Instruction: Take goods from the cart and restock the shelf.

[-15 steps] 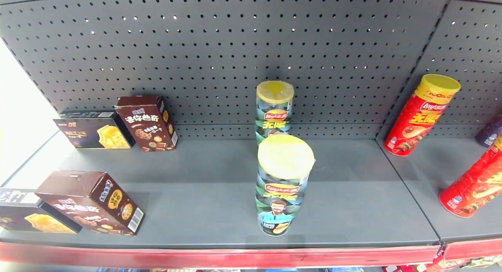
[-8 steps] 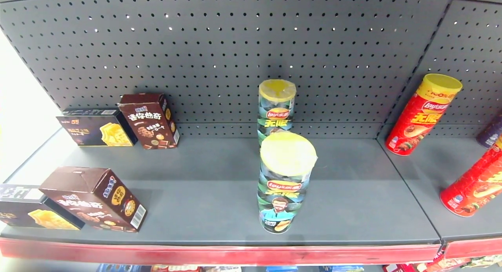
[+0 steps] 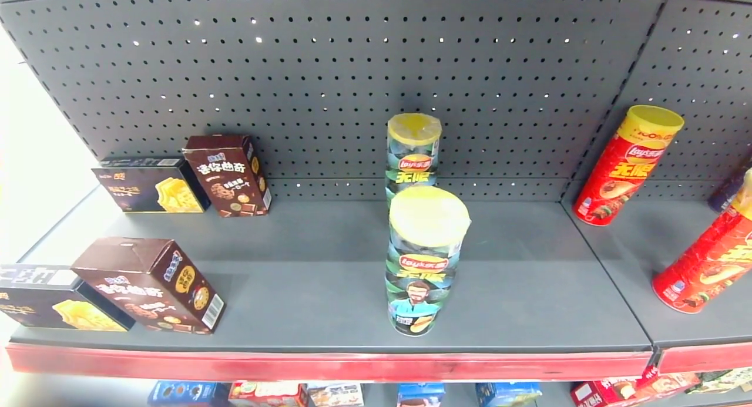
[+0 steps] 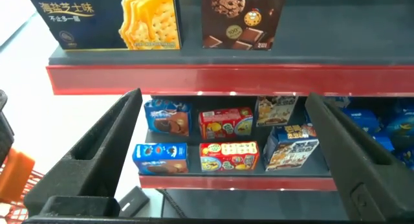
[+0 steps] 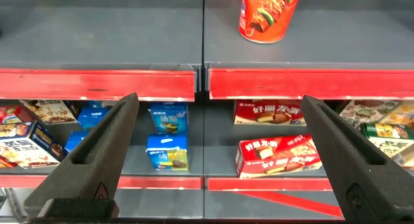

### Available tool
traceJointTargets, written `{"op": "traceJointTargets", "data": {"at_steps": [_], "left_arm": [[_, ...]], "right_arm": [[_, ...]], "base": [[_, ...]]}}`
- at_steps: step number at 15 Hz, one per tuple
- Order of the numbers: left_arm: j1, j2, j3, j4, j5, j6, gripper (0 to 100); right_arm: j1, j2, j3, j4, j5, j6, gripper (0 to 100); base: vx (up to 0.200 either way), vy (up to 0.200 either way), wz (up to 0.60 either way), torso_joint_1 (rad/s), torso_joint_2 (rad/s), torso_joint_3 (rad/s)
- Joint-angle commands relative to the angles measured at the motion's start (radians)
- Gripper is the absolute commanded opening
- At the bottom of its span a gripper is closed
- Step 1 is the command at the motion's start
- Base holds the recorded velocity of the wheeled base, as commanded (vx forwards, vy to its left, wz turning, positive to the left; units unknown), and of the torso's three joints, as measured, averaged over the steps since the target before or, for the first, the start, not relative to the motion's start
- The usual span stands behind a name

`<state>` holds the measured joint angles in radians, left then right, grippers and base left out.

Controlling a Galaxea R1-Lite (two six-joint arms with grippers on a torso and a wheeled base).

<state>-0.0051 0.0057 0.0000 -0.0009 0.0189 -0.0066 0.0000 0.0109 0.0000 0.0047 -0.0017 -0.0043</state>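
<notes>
A grey shelf (image 3: 305, 289) with a red front edge carries two green chip cans with yellow lids, one in front (image 3: 426, 260) and one behind (image 3: 413, 151) by the pegboard. Brown cookie boxes (image 3: 154, 285) and dark cracker boxes (image 3: 56, 301) stand at its left. In the left wrist view my left gripper (image 4: 223, 94) is open and holds nothing, level with the shelf's red edge (image 4: 226, 78) below a cracker box (image 4: 113, 20). My right gripper (image 5: 220, 98) is open and holds nothing, facing the red edge (image 5: 97, 85) under a red can (image 5: 266, 15).
Red chip cans (image 3: 628, 163) lean on the neighbouring shelf section at the right. A lower shelf holds several small boxes (image 4: 226, 123) and red packs (image 5: 278, 156). An orange object (image 4: 14, 179) shows near the left gripper. Bare shelf floor lies between the boxes and the green cans.
The whole head view has shifted, so the shelf sits higher in the picture and more of the lower shelf shows. The goods on the shelf have not moved.
</notes>
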Motion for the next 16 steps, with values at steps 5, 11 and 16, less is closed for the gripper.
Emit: {"op": "traceJointTargets", "data": {"at_steps": [5,11,16], "left_arm": [[0.001,0.002,0.000,-0.001,0.001,-0.001,100],[0.002,-0.001,0.000,0.001,0.003,-0.001,100],[0.002,0.000,0.000,0.001,0.003,-0.001,100]], "right_arm": [[0.000,0.001,0.000,-0.002,0.000,0.000,100],[0.000,0.001,0.000,-0.002,0.000,0.000,100],[0.000,0.001,0.000,-0.003,0.002,0.000,100]], "base": [[0.000,0.000,0.00,0.000,0.00,0.000],[0.000,0.000,0.00,0.000,0.00,0.000],[0.000,0.000,0.00,0.000,0.00,0.000]]}}
